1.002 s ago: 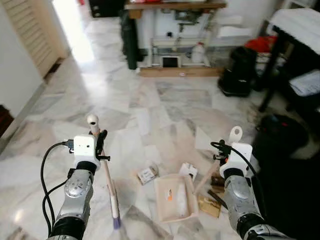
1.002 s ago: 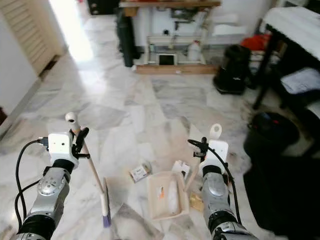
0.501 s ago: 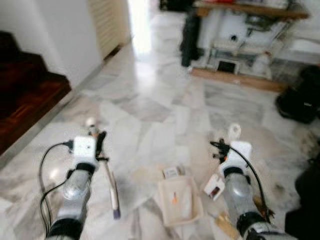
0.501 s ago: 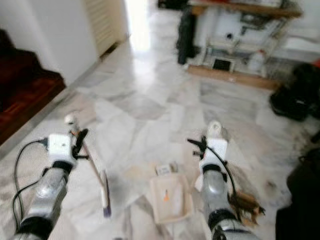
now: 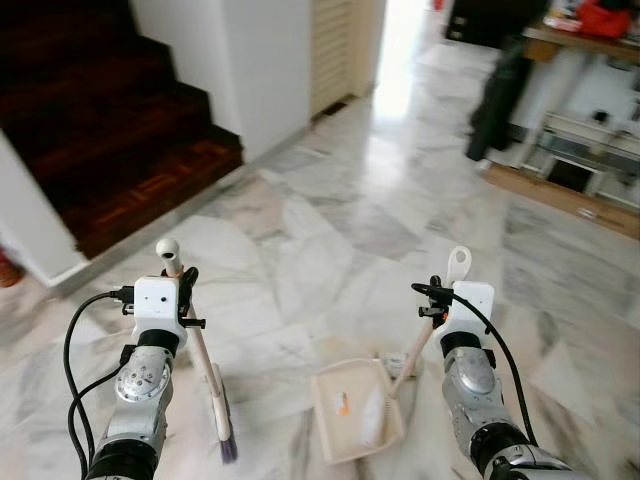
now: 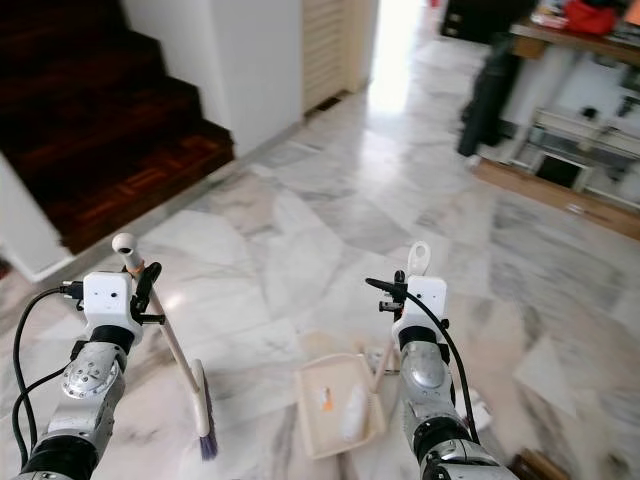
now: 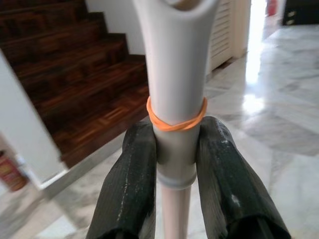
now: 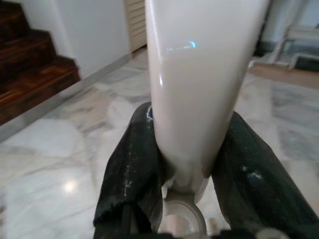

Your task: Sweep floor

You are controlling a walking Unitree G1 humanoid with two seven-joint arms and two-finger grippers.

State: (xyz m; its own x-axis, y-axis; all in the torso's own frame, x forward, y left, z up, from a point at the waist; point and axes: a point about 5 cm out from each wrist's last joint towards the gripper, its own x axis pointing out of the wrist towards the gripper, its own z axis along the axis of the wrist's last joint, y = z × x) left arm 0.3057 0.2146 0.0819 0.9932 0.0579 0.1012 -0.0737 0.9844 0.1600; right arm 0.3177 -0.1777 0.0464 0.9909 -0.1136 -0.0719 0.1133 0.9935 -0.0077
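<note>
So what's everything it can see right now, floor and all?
Broom: one, cream handle with purple bristles, head on the floor ahead-left, held by the left tool.
Dustpan: one, cream, on the floor between the arms, scraps inside, handle held by the right tool.
Floor: grey-white marble.
Stairs: one flight, dark wood, far left.
Louvred door: one, cream, beyond the stairs.
Shelving: white, far right, blurred.
Left tool: black fingers shut on the broom handle.
Right tool: black fingers shut on the dustpan handle.
</note>
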